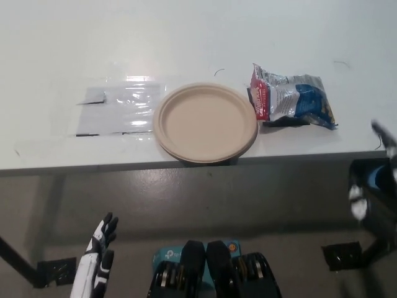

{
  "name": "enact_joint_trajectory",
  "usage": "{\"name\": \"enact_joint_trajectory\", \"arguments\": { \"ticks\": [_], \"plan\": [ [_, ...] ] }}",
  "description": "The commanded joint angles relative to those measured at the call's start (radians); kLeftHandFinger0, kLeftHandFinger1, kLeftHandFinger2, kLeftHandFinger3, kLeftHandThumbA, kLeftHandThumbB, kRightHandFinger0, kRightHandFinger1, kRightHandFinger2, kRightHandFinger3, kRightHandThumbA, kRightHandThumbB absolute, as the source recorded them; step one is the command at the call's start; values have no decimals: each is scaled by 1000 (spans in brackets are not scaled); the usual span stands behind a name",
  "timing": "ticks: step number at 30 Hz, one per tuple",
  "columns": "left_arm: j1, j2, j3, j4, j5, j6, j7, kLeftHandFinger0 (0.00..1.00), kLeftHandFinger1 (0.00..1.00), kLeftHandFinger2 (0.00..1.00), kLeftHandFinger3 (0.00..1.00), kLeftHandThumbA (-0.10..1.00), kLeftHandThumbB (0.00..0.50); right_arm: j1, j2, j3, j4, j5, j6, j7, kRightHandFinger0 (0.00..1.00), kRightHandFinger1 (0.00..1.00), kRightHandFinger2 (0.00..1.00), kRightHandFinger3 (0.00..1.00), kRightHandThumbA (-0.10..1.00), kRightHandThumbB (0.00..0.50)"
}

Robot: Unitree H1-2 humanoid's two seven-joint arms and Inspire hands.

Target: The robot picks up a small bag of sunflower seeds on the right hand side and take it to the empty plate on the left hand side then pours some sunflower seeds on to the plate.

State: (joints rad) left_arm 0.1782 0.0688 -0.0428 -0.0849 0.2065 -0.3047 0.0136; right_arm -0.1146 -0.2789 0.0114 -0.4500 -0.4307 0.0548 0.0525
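Observation:
A small bag of sunflower seeds [290, 99], red, silver and blue, lies crumpled on the white table to the right of the plate. The empty beige paper plate [206, 121] sits near the table's front edge, almost touching the bag. My white left hand [98, 256] hangs low at the lower left, below the table edge, with its fingers apart and nothing in it. My black right hand [377, 177] shows blurred at the right edge, below and to the right of the bag and apart from it.
A clear plastic sheet [118, 107] is taped flat to the table [186, 37] left of the plate. The table's front edge [93, 165] runs across the middle of the picture, with grey floor below it. A black bracket [340, 254] lies on the floor at the lower right.

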Motion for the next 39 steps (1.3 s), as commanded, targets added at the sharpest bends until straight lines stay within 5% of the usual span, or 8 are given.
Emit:
{"name": "enact_joint_trajectory", "arguments": {
  "ticks": [1, 3, 7, 11, 16, 39],
  "plan": [
    [-23, 14, -6, 2, 38, -42, 11, 1000, 1000, 1000, 1000, 1000, 76, -136, -50, 10, 131, -102, 114, 53, 1000, 1000, 1000, 1000, 502, 369],
    [-19, 14, -8, 9, 40, -28, 9, 1000, 1000, 1000, 1000, 1000, 79, -194, -57, 21, 237, -99, 92, 29, 1000, 1000, 1000, 1000, 543, 379],
    [-22, 26, -10, 37, 42, -24, 3, 1000, 1000, 1000, 1000, 1000, 82, -315, -77, 72, 451, -169, 95, 1, 1000, 1000, 1000, 1000, 822, 447],
    [-15, 26, -15, 46, 35, -28, 1, 1000, 1000, 1000, 1000, 1000, 78, -385, -94, 110, 582, -195, 81, -18, 1000, 1000, 1000, 1000, 841, 482],
    [-13, 28, -15, 48, 46, -30, 6, 1000, 1000, 1000, 1000, 1000, 74, -460, -110, 169, 686, -233, 113, 10, 1000, 1000, 1000, 1000, 1000, 500],
    [-10, 44, -23, 54, 39, -28, -8, 1000, 1000, 1000, 1000, 1000, 77, -501, -75, 123, 612, -172, 67, -46, 1000, 1000, 1000, 1000, 1000, 464]
  ]
}}
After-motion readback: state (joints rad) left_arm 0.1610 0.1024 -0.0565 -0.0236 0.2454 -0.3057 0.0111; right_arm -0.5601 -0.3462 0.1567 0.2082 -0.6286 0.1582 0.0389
